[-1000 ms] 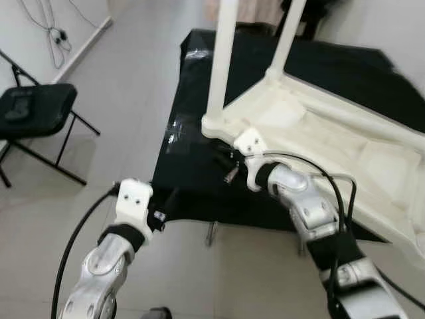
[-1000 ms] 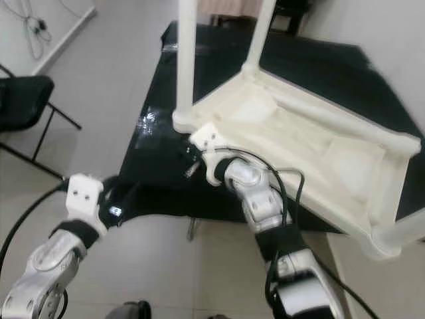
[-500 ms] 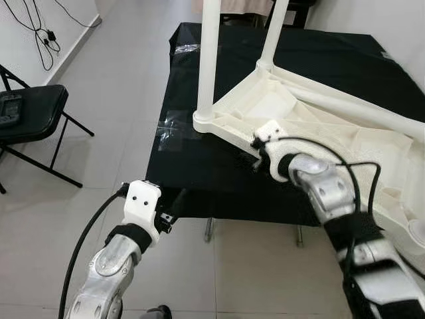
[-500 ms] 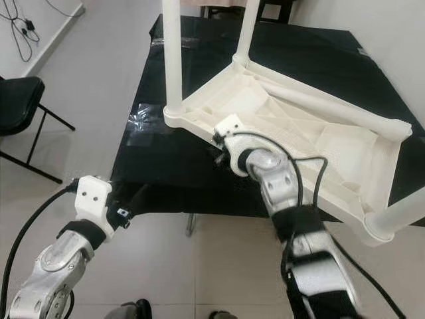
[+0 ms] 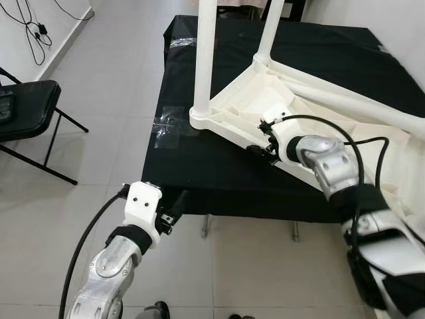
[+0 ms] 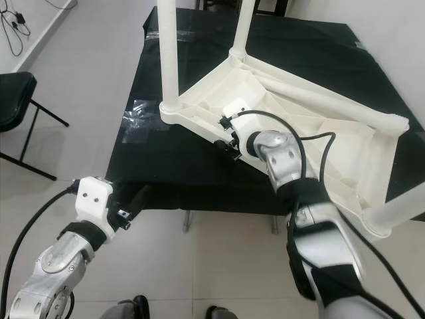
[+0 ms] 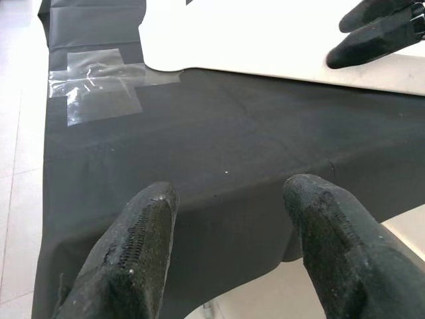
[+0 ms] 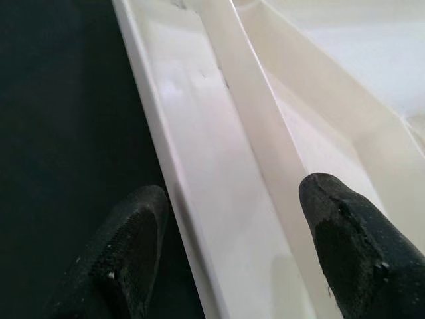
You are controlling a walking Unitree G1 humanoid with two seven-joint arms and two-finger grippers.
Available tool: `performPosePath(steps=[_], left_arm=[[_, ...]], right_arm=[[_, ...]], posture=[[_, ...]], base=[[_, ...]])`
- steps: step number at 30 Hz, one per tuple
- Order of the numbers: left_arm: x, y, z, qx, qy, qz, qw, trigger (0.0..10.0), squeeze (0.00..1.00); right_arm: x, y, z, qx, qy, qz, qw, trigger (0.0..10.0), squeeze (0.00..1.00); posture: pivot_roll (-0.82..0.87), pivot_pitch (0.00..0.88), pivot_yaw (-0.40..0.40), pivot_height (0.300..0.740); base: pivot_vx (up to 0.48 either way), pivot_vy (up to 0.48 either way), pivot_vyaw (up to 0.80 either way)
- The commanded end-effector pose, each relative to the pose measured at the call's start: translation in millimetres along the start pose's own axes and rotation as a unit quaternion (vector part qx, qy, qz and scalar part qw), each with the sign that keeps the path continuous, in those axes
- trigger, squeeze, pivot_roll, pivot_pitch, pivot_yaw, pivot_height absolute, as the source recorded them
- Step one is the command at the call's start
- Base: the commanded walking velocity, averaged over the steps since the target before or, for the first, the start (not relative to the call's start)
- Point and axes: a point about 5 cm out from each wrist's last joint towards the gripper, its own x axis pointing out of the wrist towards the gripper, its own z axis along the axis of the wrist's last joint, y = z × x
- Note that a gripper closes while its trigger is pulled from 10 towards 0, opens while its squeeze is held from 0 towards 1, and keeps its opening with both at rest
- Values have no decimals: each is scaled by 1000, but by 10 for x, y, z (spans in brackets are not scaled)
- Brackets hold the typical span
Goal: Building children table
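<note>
Right wrist view — right gripper (image 8: 226, 252) open wide, straddling the rim of the upturned children's table (image 5: 319, 113) | table lies on black-draped bench (image 5: 219, 173); two legs (image 5: 204, 60) stand fitted, remainder unclear | left gripper (image 7: 226, 246) open, off the bench's near edge.

Shiny plastic, soft cloth, rough fingers

We saw a cream children table (image 5: 312, 106) of smooth, a bit shiny plastic lying on matt black cloth (image 5: 212, 169). Clear shiny tape (image 7: 99, 86) was stuck on the cloth. Our fingers (image 7: 139, 266) looked black and rough, our arms silver metal, the floor (image 5: 119, 86) smooth tile.
</note>
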Motion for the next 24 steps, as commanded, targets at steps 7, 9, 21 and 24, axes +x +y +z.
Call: performPosePath(steps=[7, 9, 21, 24], left_arm=[[-45, -61, -20, -6, 10, -4, 1000, 10000, 0], [-47, -64, -21, -8, 10, -4, 1000, 10000, 0], [-52, -70, -26, -10, 11, -3, 1000, 10000, 0], [-52, -71, -28, -10, 12, -4, 1000, 10000, 0]], right_arm=[[-10, -117, -197, 5, 76, 8, 997, 10000, 0], [-21, -116, -207, -2, 77, 24, 997, 10000, 0], [-309, -350, -246, -53, 60, 126, 989, 10000, 0], [-455, -474, -375, -88, 82, 137, 983, 10000, 0]], posture=[[50, 270, -133, 740], [50, 271, -134, 740], [47, 266, -132, 740], [43, 262, -134, 740]], base=[[0, 0, 0], [0, 0, 0], [0, 0, 0], [0, 0, 0]])
